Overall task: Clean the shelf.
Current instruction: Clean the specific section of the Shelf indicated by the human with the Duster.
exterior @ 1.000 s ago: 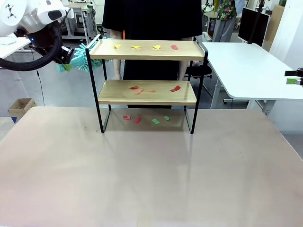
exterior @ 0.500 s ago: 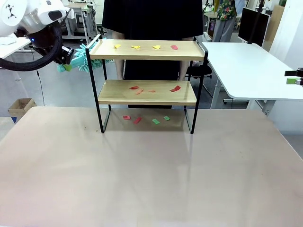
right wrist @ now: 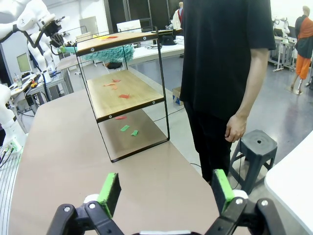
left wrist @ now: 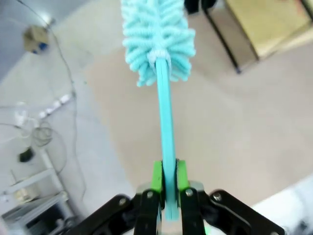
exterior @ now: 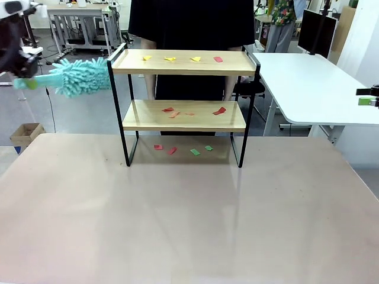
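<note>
The shelf [exterior: 185, 116] stands at the far middle of the table, its two wooden boards in a black frame. Yellow and red paper scraps [exterior: 181, 58] lie on the top board, red ones on the lower board, and red and green ones on the table under it. My left gripper [exterior: 18, 70] is high at the far left, shut on the handle of a teal fluffy duster [exterior: 80, 77] whose head hangs just left of the shelf's top corner. The left wrist view shows the fingers [left wrist: 157, 177] clamped on the handle and the duster head [left wrist: 156, 34] ahead. My right gripper [right wrist: 166, 191] is open, holding nothing.
A person in a black shirt [exterior: 189, 23] stands right behind the shelf, one hand [right wrist: 235, 128] hanging down. A white desk [exterior: 314, 83] lies to the right, a stool [right wrist: 257, 147] beside it, and a cardboard box [exterior: 23, 133] sits on the floor at the left. The near table [exterior: 189, 219] is bare.
My left arm has swung left, drawing the duster head away from the shelf's left edge. The right gripper has not moved.
</note>
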Available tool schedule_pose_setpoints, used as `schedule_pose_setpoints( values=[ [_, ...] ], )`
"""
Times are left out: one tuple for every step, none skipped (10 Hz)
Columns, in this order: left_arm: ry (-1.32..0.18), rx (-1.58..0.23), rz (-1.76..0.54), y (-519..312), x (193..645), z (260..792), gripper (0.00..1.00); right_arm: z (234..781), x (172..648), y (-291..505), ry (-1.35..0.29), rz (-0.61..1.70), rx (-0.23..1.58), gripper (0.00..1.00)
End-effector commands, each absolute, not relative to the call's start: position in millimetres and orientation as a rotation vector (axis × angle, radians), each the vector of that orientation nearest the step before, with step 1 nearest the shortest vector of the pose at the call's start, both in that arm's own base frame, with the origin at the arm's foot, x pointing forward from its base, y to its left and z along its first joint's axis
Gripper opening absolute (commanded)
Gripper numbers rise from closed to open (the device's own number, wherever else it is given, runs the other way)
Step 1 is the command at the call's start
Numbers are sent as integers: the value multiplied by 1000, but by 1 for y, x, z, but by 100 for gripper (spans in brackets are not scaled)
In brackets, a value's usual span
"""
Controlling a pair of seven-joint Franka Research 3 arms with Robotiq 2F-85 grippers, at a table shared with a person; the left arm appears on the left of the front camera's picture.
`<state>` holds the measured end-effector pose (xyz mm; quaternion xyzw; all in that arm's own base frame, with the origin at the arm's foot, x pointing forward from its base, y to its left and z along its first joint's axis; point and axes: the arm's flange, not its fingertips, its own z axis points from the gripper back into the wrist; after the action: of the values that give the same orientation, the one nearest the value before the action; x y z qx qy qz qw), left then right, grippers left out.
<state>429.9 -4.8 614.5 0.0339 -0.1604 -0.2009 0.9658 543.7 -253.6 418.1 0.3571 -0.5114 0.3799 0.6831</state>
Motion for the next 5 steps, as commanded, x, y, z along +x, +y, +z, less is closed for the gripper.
schedule_pose_setpoints(
  values=[
    [-258, 133, -553, 17, 390, 622, 14, 421, 543, -252, -1145, 858, 800, 100],
    [-235, 150, -603, 32, 367, 624, 14, 421, 543, -252, -1145, 858, 800, 100],
    [-190, 155, -668, 45, 345, 622, 14, 421, 543, -252, -1145, 858, 800, 100],
    [-160, 164, -722, 53, 331, 621, 14, 421, 543, -252, -1145, 858, 800, 100],
    [-130, 142, -795, 60, 313, 619, 14, 421, 543, -252, -1145, 858, 800, 100]
  ],
)
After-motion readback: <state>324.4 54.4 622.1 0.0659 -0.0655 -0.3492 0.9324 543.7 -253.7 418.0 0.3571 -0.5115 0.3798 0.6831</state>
